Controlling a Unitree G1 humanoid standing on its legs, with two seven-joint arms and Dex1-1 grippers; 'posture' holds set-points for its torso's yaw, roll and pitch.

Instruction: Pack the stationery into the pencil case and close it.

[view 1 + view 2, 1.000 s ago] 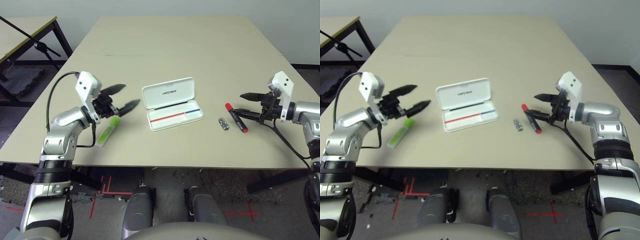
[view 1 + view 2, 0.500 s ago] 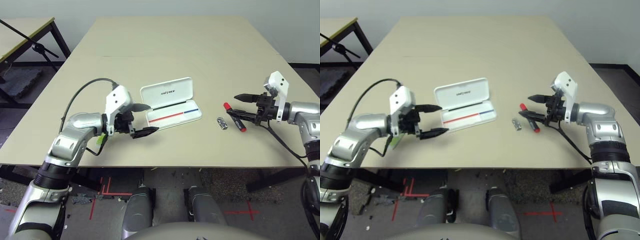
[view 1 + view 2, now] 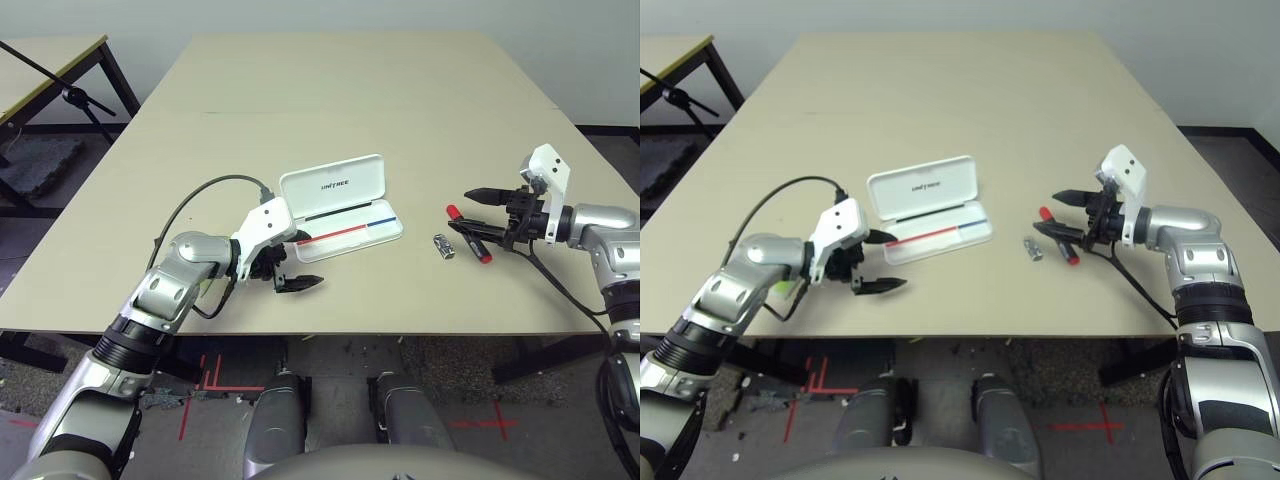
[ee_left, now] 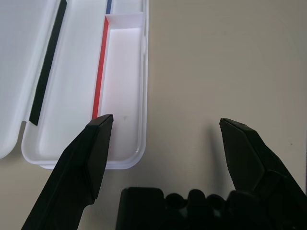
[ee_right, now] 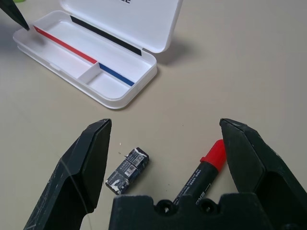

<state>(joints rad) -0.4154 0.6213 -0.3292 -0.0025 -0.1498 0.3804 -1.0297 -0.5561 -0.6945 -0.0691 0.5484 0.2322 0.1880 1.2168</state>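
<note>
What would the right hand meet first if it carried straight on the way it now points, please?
Probably the pencil case, which lies on the table ahead of the open right hand, with the small block beside it. Depth is uncertain, so it might pass above them.

A beige table (image 3: 400, 110) is seen, on which an open white pencil case (image 3: 340, 207) lies. To its right, a small silver-black block (image 3: 445, 247) and a red-and-black marker (image 3: 472, 236) are laid just beside each other.
</note>
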